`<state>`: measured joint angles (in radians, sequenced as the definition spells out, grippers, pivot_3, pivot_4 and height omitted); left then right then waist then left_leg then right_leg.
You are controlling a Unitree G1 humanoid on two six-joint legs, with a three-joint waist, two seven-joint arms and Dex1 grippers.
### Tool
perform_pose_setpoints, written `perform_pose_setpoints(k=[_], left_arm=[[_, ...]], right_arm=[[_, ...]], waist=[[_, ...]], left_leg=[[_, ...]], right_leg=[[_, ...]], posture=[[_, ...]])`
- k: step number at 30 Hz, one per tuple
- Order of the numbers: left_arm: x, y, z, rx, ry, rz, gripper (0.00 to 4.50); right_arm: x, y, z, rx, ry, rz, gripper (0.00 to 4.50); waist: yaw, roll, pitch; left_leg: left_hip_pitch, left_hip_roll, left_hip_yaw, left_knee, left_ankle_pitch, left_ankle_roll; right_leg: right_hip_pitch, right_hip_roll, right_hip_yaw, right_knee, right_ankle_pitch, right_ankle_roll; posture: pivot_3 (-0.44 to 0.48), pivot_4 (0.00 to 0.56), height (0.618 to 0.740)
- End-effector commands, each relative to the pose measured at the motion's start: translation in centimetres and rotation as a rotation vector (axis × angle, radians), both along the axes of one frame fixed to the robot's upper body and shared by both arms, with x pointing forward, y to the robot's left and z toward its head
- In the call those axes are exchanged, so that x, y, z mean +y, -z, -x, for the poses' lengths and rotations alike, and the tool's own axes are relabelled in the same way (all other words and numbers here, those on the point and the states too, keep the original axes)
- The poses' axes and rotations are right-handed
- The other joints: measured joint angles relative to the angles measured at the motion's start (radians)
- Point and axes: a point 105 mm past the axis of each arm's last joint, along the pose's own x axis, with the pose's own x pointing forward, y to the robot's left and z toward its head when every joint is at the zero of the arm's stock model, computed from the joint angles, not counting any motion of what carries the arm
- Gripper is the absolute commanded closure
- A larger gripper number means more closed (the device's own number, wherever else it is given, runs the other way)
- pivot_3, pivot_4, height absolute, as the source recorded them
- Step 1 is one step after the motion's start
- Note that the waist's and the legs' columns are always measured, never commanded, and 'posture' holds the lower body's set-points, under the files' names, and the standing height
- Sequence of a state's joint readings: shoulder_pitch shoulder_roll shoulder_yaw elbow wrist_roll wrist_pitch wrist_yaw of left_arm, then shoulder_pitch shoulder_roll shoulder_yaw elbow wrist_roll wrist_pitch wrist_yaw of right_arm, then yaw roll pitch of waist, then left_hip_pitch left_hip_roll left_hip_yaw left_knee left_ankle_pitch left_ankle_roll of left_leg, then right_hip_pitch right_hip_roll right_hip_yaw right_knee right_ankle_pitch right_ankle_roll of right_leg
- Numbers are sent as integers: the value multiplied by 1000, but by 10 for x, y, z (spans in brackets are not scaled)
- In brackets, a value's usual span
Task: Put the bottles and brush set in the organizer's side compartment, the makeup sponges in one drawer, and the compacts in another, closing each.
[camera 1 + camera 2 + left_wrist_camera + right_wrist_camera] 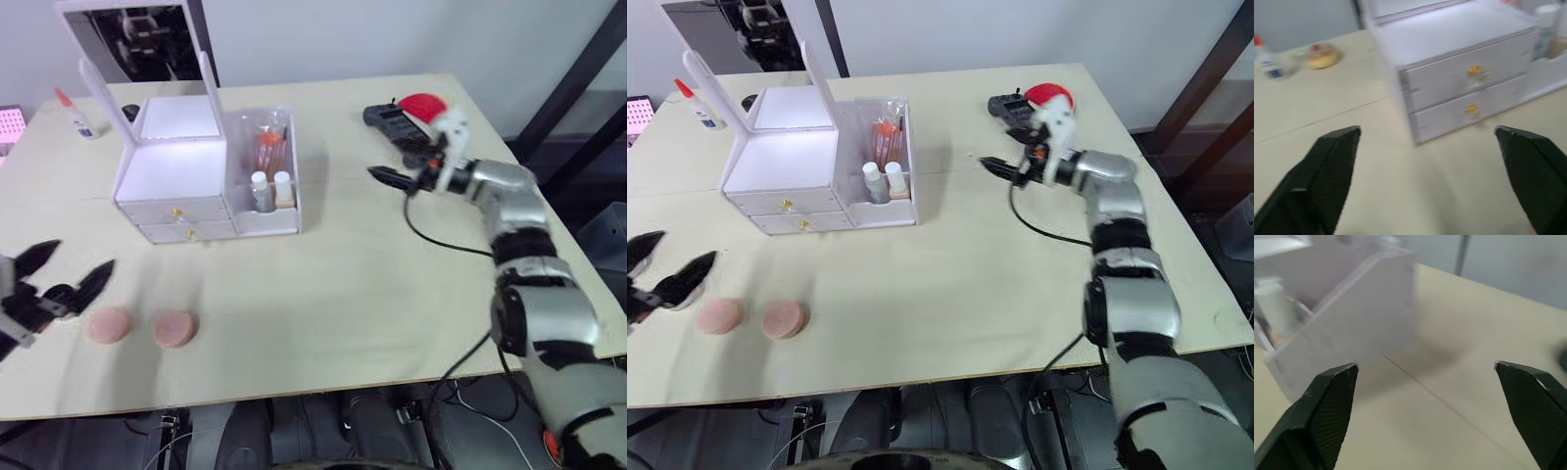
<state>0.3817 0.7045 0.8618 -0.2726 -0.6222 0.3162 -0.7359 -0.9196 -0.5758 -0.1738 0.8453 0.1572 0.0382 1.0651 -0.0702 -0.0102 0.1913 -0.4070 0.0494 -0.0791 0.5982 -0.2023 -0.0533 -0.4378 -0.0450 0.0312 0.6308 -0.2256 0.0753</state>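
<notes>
A pale wooden worktop (323, 294) carries a white plastic makeup organizer (201, 181) with a raised mirror lid, two small front drawers with gold knobs, both shut, and a white side compartment (266, 166) on its right. Two small bottles (271, 189) and a packet of orange-handled brushes (268, 142) already stand upright inside that compartment.

Two round, peach-pink makeup sponges (142, 328) lie side by side on the worktop near the front left edge, well in front of the drawers. The left hand (61, 276) hovers just beside the leftmost sponge, its two black fingers spread wide apart and holding nothing. The left wrist view looks between those fingers toward the drawer fronts.

The right hand (387, 178) is out over the worktop to the right of the organizer, well apart from it, fingers wide open and empty, as the right wrist view shows. Behind it lie a black handheld controller (397, 122) and a red round object (423, 103) near the far edge. A small glue bottle (76, 115) sits at the far left.

The sponges look light, soft and squashy, likely to compress and spring back. A gentle pinch across the rounded edge, fingers straddling one sponge from above, seems the safest hold; they may slide on the smooth surface if nudged sideways.
</notes>
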Motion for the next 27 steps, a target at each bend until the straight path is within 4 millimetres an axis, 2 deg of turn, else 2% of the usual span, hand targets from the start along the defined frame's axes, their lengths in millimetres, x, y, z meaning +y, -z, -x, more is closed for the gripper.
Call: perform_pose_setpoints(k=[1,5,8,11,16,19,22,24,25,27], left_arm=[[52,-15,33,-76,-226,-78,0],[83,-8,59,-90,-362,-70,0],[97,2,73,-82,-428,-61,0],[99,12,79,-67,-444,-55,0],[92,12,77,-78,-424,-34,0],[79,13,67,-74,-369,-14,0],[57,13,51,-74,-295,13,0],[44,12,42,-77,-260,17,0],[37,10,37,-80,-248,18,0],[23,9,27,-82,-225,18,0]], right_arm=[[-49,-9,15,-80,148,-15,23],[-86,5,24,-69,293,9,23],[-105,14,24,-48,409,10,23],[-111,24,23,-7,449,-3,23],[-104,24,19,-13,441,1,23],[-91,17,15,-41,406,-2,23],[-61,5,9,-93,317,0,23],[-41,-1,9,-101,247,-1,23],[-32,-4,9,-96,214,-11,23],[-7,-12,13,-68,104,-58,23]], waist=[[0,0,0],[-4,-1,0],[-4,-2,0],[-4,-6,0],[-2,-9,0],[-2,-9,0],[-11,-7,2],[-30,-3,3],[-34,-1,3],[-33,-2,3]], left_leg=[[0,0,0,0,0,0],[3,0,5,1,0,0],[9,0,11,1,0,0],[13,0,17,0,-1,0],[13,0,20,0,-1,0],[14,0,19,0,-1,0],[12,-2,16,-2,-1,0],[14,-17,-8,-4,-1,1],[17,-21,-17,-4,0,1],[14,-44,-54,-4,2,0]], right_leg=[[0,0,0,0,0,0],[0,0,5,0,-2,3],[2,0,12,0,-2,3],[4,-1,17,-1,-2,4],[4,-1,19,-2,-2,4],[4,-1,19,-1,-2,4],[10,-5,15,-1,-2,4],[27,-22,-9,2,-11,11],[32,-28,-22,3,-16,11],[34,-39,-37,10,-25,16]], posture=[[0,150,740],[0,150,740],[0,150,740],[0,150,740],[0,150,740],[0,150,740],[0,150,740],[0,150,740],[0,150,740],[0,150,740]])
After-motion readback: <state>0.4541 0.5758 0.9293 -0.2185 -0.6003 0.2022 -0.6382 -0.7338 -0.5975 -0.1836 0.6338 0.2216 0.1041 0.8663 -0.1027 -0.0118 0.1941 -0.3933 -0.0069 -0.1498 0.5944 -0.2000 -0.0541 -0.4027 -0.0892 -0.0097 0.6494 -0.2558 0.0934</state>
